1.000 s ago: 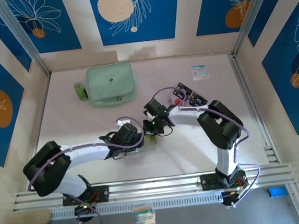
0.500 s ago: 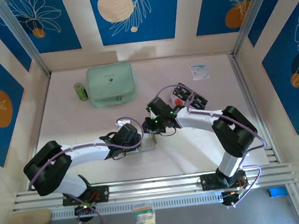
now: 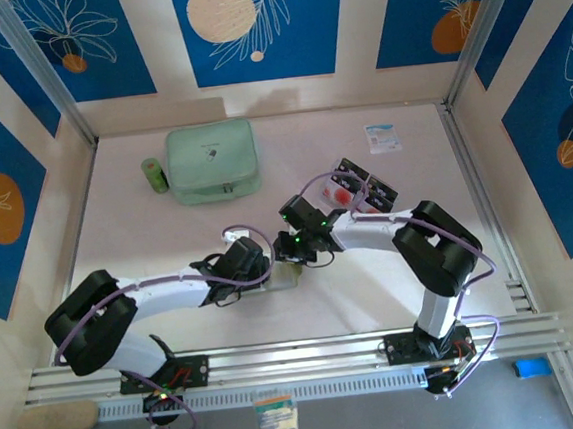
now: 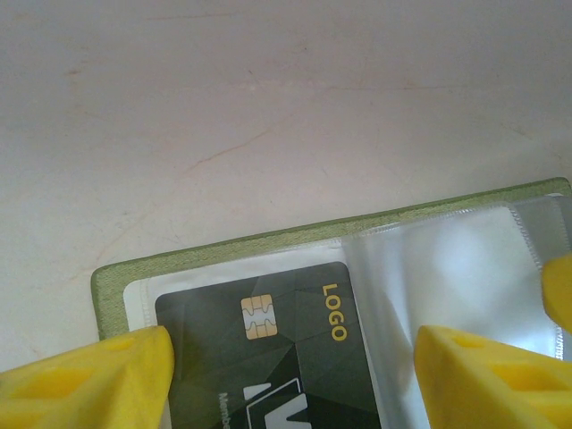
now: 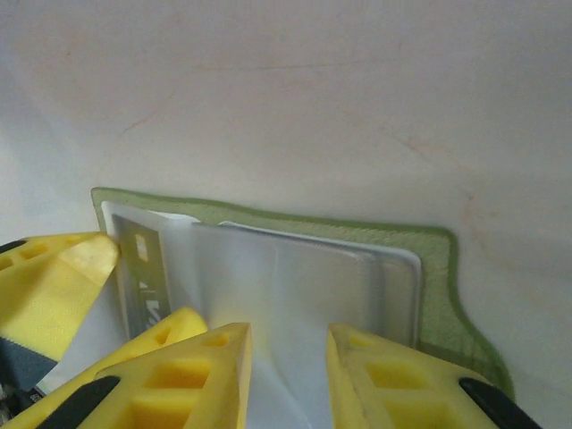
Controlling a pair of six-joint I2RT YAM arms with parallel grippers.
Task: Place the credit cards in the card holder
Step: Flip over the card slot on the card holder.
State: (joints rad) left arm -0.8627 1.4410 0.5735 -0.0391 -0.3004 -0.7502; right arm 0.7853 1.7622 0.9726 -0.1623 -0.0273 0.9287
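Shut a second ago, my right gripper now stands slightly parted and empty over the open card holder on the table, my left gripper straddling its black card wide, holding nothing; a jaw catching the clear sleeve could drag that card out.

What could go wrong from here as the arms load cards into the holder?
1. The right gripper is down at the clear sleeve of the holder; pulling away could drag it and draw the card out.
2. The left gripper is open, astride the card, so the holder may slide on the table.
3. The loose cards lie close by the right arm, which could knock them.
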